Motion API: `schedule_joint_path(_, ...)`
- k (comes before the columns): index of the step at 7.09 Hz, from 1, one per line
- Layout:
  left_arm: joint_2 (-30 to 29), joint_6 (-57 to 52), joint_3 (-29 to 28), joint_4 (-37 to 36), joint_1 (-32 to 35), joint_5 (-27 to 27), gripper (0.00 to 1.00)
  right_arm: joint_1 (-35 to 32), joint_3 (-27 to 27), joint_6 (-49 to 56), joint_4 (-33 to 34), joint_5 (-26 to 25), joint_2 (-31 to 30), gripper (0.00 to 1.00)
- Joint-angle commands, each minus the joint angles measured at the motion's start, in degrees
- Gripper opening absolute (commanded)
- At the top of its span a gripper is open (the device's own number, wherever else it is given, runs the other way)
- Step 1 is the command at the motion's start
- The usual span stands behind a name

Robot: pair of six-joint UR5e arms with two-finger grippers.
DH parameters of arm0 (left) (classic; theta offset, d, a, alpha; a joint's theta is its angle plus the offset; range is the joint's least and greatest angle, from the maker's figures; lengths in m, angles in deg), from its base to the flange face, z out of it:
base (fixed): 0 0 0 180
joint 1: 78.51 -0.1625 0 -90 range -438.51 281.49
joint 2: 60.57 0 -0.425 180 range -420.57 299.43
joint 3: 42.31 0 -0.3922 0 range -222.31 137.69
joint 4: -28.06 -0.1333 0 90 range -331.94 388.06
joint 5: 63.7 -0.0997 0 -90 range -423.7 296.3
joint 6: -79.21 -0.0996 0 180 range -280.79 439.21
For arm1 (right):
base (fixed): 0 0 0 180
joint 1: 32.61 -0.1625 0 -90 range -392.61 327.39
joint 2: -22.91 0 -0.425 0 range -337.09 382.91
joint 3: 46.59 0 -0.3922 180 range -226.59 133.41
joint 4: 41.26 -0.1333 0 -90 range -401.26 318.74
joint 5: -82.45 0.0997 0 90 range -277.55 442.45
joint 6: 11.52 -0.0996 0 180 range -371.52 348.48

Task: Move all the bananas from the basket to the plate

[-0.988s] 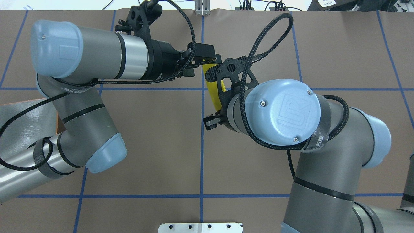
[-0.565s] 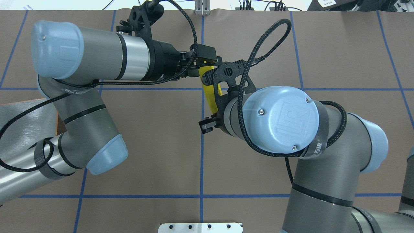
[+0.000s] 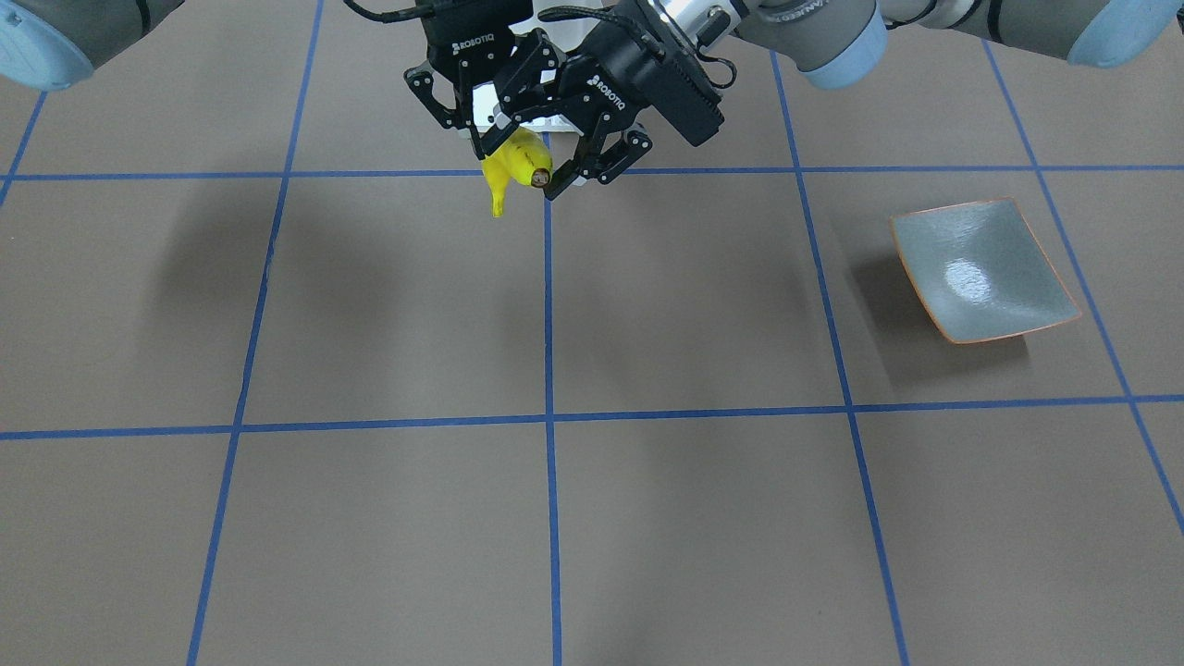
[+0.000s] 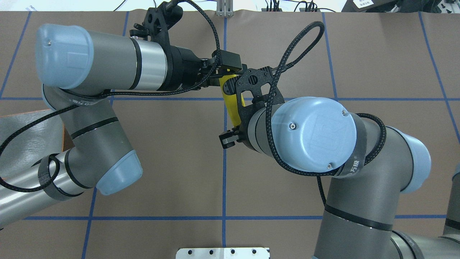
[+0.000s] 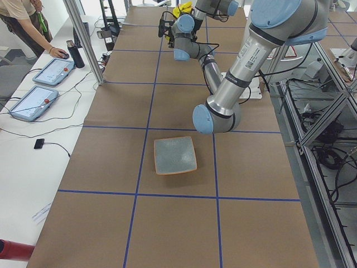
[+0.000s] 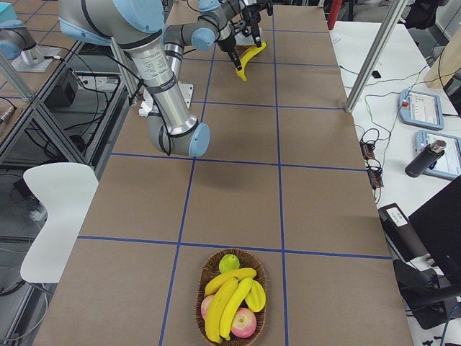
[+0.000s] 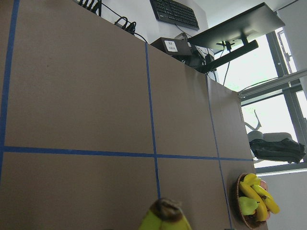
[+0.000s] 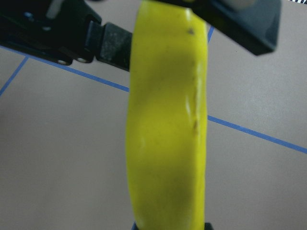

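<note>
One yellow banana [image 4: 230, 102] hangs in the air over the table's far centre. My right gripper [image 4: 234, 130] is shut on its near end; in the right wrist view the banana [image 8: 165, 134] fills the middle. My left gripper [image 4: 225, 72] is open, its fingers on either side of the banana's far, stem end [image 3: 535, 174], and the tip shows at the bottom of the left wrist view [image 7: 165, 216]. The other bananas [image 6: 225, 301] lie in the wicker basket [image 6: 200, 311]. The grey-green plate [image 3: 980, 268] with an orange rim sits empty on my left side.
The basket also holds red apples [image 6: 243, 323] and a green fruit [image 6: 229, 261], and it shows far off in the left wrist view [image 7: 238, 203]. The brown table has blue tape lines. A white mounting plate [image 4: 222, 252] sits at the near edge.
My right arm has moved only slightly with the banana, keeping its far end between the left gripper's fingers. The left arm has barely moved.
</note>
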Motion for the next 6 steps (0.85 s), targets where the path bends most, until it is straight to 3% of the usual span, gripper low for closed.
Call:
schedule_joint_path(1,0.1,0.0,0.1,0.0,0.0,0.0,0.61,0.0,0.0,0.0,-0.1,0.0,0.0,0.0)
schedule_joint_path(5,0.1,0.1,0.4,0.0,0.0,0.0,0.0,0.0,1.5,0.1,-0.1,0.1,-0.1,0.0)
schedule_joint_path(6,0.1,0.1,0.4,0.0,0.1,0.0,0.0,0.0,1.6,0.4,-0.1,0.2,-0.4,0.0)
